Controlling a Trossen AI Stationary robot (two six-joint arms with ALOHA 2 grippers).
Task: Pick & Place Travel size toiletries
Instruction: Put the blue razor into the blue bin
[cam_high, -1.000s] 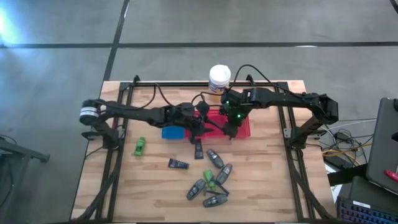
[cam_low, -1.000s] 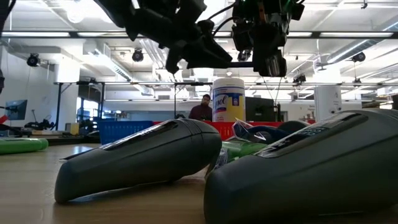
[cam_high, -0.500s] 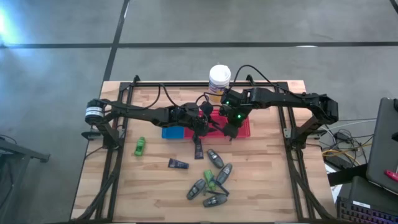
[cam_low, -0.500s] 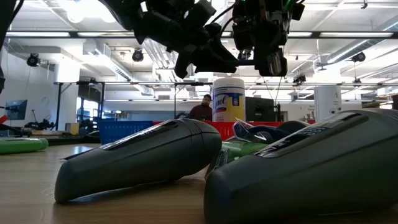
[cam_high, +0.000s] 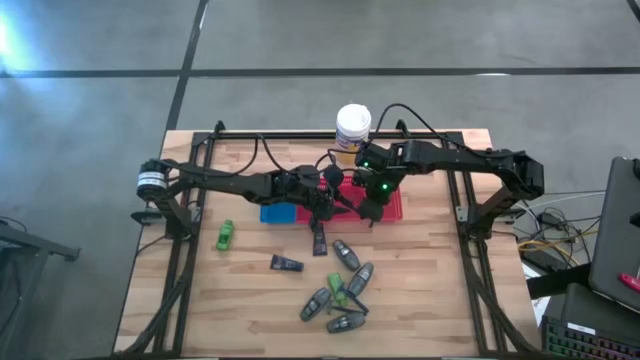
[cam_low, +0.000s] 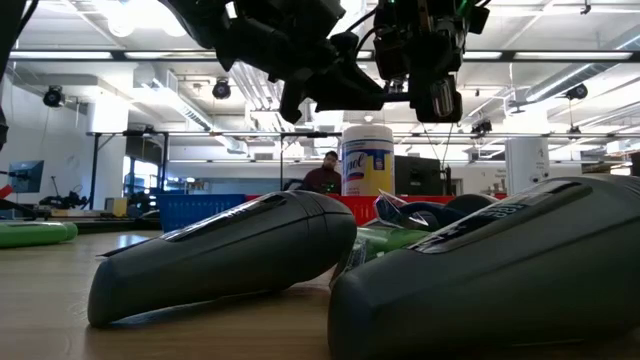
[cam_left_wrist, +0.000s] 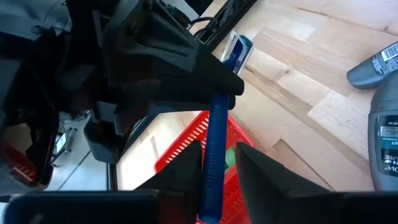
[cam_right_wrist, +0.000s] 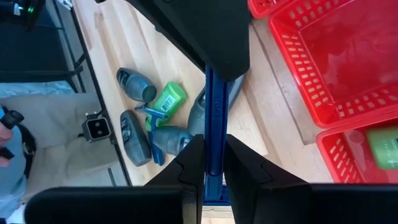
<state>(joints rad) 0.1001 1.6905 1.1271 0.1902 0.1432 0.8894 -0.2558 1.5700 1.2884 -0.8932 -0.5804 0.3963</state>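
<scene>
Thin blue stick (cam_right_wrist: 214, 118) spans both my grippers above the red basket (cam_high: 390, 205). Right gripper (cam_right_wrist: 213, 163) clamped on it; left gripper (cam_left_wrist: 219, 163) straddles its other end, contact unclear. Only wrist views show the stick. Green bottle (cam_right_wrist: 385, 140) in red basket.

Overhead looking down, low table-level, two wrist close-ups sharing red basket (cam_right_wrist: 323, 56)

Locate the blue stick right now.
The blue stick is held off the table between both grippers, above the red basket near the table's middle in the high view, right gripper shut on one end.
</scene>
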